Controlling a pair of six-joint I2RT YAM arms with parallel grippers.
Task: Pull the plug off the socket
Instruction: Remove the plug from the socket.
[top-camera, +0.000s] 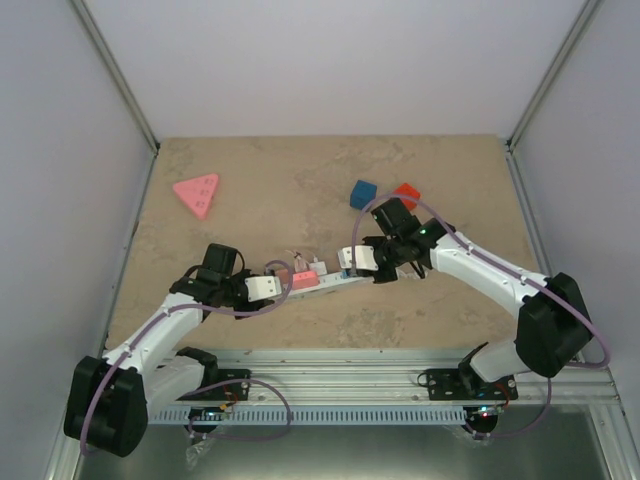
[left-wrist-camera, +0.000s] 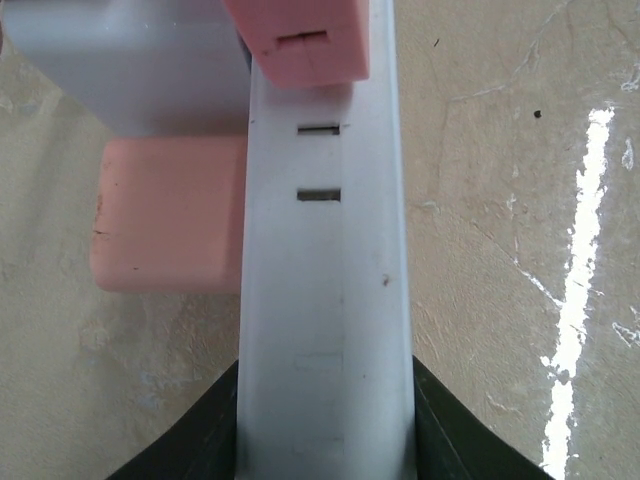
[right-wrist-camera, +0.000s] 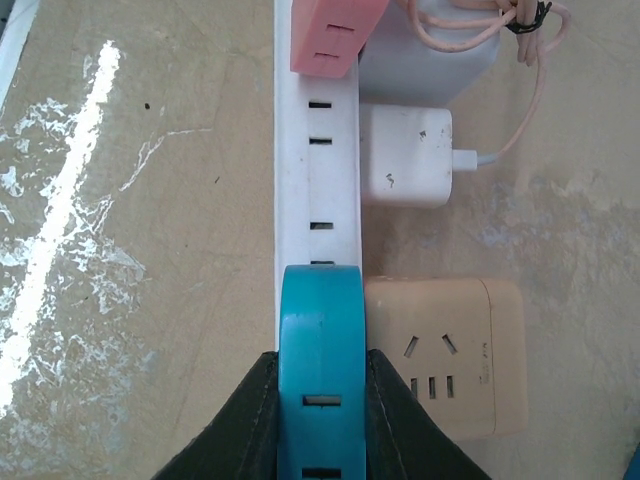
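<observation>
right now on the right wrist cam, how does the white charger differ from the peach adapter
The white charger is smaller than the peach adapter. A cable leaves the white charger's outer side; the peach adapter shows none. The peach adapter has socket holes on top; the white charger has none. Both are rounded blocks against the same side of the power strip.

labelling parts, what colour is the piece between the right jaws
Teal blue; the piece shows best in the right wrist view.
</observation>
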